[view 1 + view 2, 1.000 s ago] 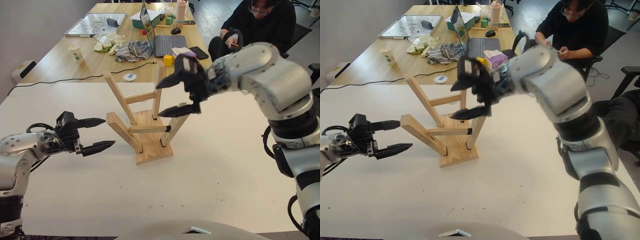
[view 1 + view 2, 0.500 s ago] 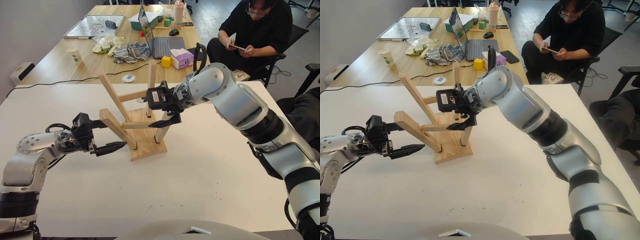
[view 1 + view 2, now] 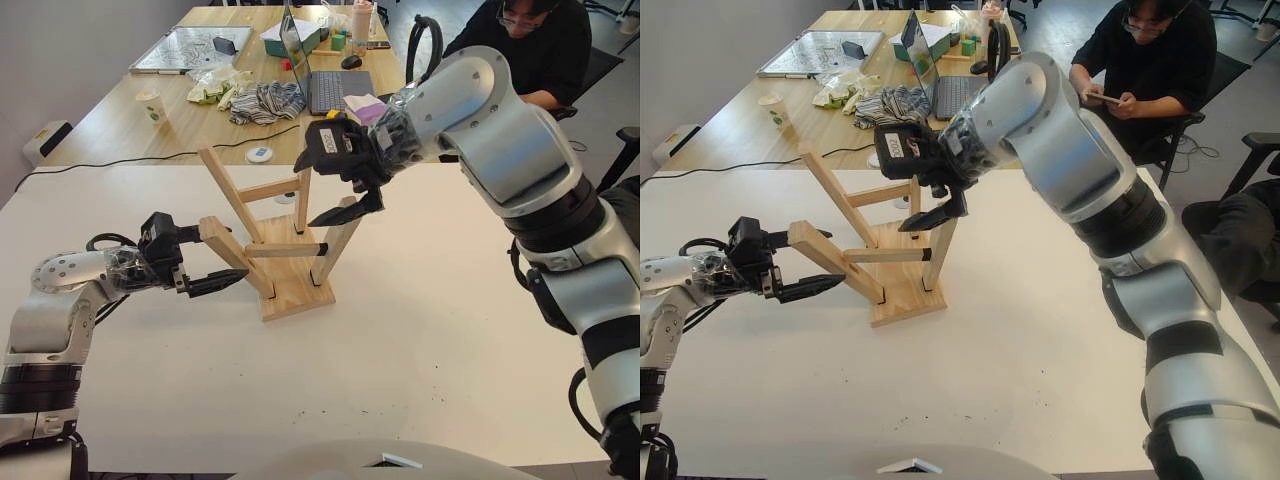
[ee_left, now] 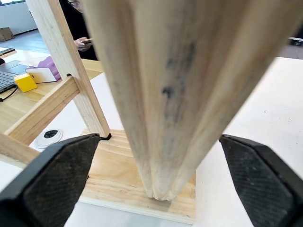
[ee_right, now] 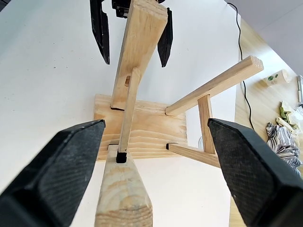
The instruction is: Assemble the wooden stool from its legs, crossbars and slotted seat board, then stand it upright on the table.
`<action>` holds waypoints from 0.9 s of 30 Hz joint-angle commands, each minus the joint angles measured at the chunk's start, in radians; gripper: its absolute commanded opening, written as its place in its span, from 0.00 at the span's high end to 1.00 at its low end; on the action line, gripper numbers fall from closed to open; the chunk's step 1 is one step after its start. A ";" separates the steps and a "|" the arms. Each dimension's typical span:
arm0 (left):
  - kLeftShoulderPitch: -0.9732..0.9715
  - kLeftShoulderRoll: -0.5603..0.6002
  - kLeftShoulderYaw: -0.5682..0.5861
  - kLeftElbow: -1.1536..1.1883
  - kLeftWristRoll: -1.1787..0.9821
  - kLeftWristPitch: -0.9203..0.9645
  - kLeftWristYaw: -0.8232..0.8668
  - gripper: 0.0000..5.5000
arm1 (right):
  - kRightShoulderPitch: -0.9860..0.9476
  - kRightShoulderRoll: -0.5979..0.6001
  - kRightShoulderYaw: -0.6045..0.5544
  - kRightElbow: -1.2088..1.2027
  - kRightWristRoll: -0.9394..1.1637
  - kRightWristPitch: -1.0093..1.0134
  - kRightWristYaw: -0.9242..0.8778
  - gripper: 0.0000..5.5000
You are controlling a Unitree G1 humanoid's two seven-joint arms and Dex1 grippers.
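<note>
While the stool (image 3: 285, 250) stands upside down, seat board (image 3: 296, 298) flat on the white table (image 3: 450, 340), its four pale legs (image 3: 230, 192) splay upward, joined by crossbars (image 3: 270, 191); broad tabletop lies near and right of it; the left gripper (image 3: 222, 253) is spread around the near-left leg's end; the right gripper (image 3: 318, 190) gapes over the near-right leg's top.

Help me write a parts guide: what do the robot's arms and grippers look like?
Rounded silver shells with black joints on the left arm and right arm. The left gripper and right gripper are black with tapered fingers. A black cable loops at the left wrist.
</note>
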 commanded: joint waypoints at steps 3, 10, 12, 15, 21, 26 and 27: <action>-0.017 0.015 0.008 -0.015 0.006 -0.008 -0.006 0.15 | -0.056 0.132 0.110 0.098 -0.069 -0.055 0.022 0.27; -0.048 0.020 0.002 -0.024 -0.003 0.004 -0.021 0.32 | -0.049 0.265 0.206 0.240 -0.153 -0.079 0.009 0.27; -0.052 0.023 0.003 -0.023 -0.005 0.008 -0.027 0.37 | -0.041 0.279 0.216 0.259 -0.169 -0.085 0.005 0.27; -0.052 0.025 0.004 -0.025 -0.006 0.011 -0.032 0.47 | -0.026 0.294 0.220 0.271 -0.189 -0.086 0.002 0.27; -0.030 0.020 0.009 -0.087 -0.018 0.045 -0.007 0.63 | -0.008 0.316 0.217 0.297 -0.213 -0.077 -0.010 0.27; -0.030 0.021 0.017 -0.106 -0.026 0.068 0.002 0.63 | 0.014 0.335 0.214 0.325 -0.230 -0.077 -0.032 0.27; -0.031 0.021 0.017 -0.105 -0.027 0.070 0.000 0.63 | 0.018 0.337 0.217 0.333 -0.235 -0.082 -0.036 0.27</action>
